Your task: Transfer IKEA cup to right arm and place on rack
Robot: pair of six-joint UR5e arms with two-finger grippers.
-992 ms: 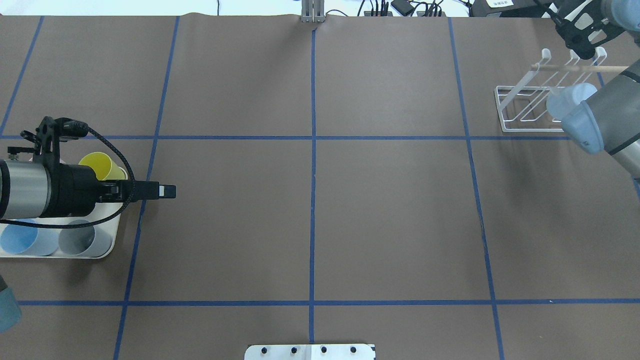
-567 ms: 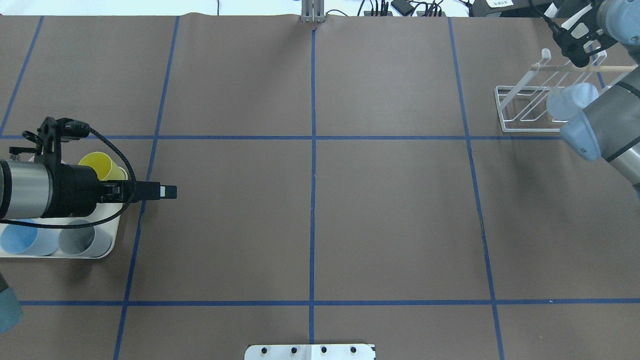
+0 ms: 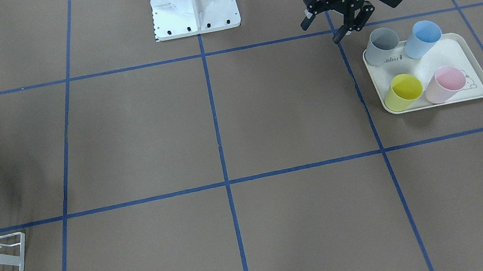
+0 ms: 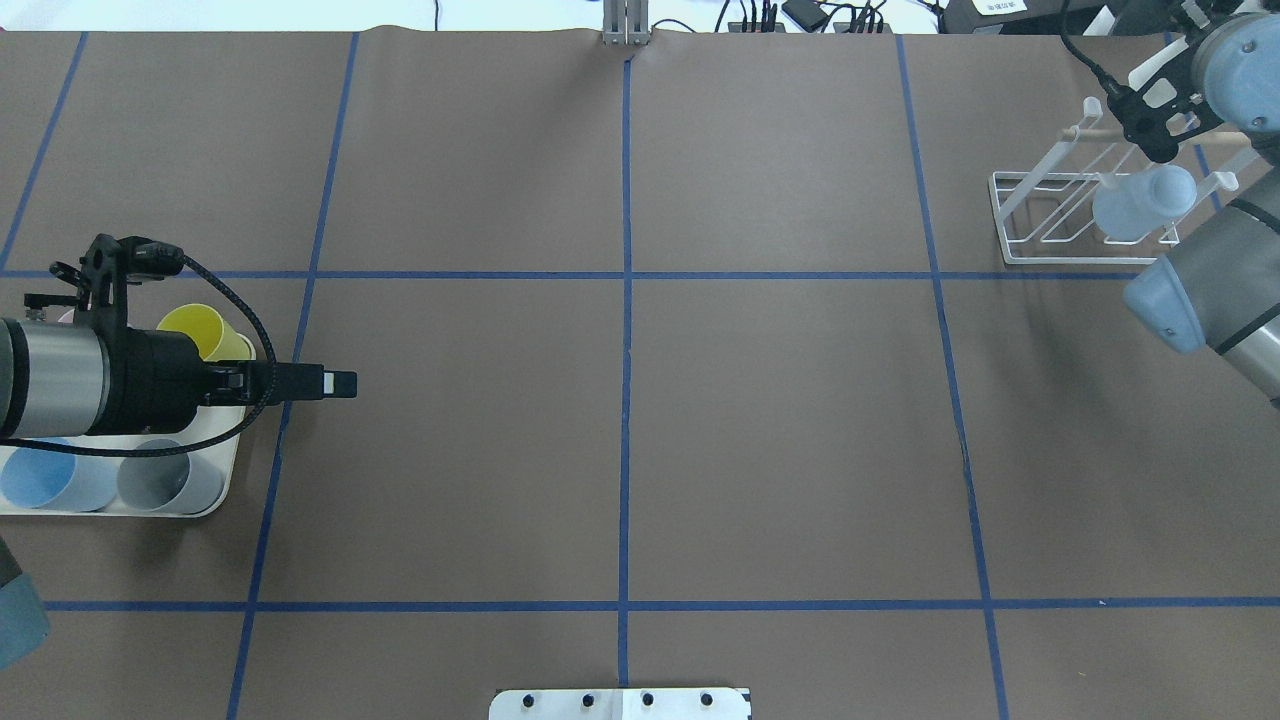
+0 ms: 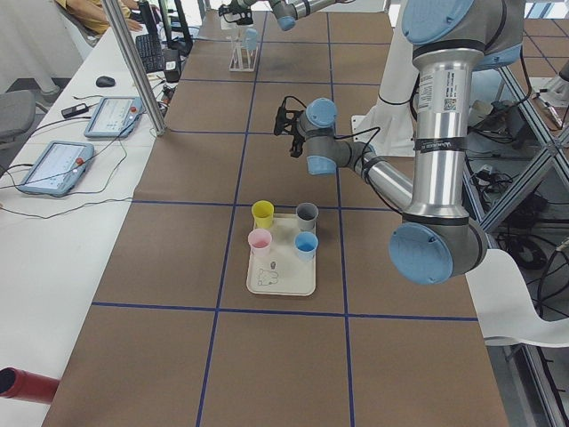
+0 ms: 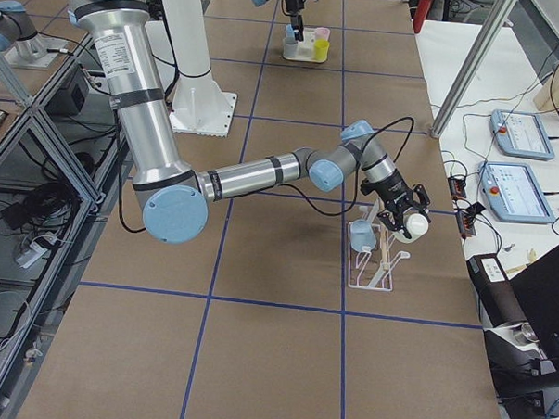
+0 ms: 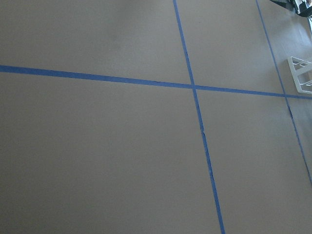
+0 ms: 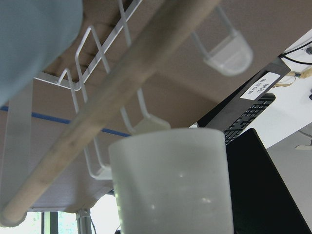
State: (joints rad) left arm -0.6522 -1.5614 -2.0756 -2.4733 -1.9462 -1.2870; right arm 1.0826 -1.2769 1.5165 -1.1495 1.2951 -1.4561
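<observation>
White cup (image 8: pixel 170 180) within right claw (image 6: pixel 403 215)

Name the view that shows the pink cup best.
Exterior front-facing: the pink cup stands unobstructed on the tray, open mouth visible. Exterior left shows it smaller; exterior right only tiny and distant; overhead, the left arm covers almost all of it; the wrist views miss it.

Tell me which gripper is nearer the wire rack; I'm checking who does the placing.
Right. The right gripper, holding a white cup, is by the prongs of the rack; the left gripper hovers beside the tray at the opposite end of the table.
</observation>
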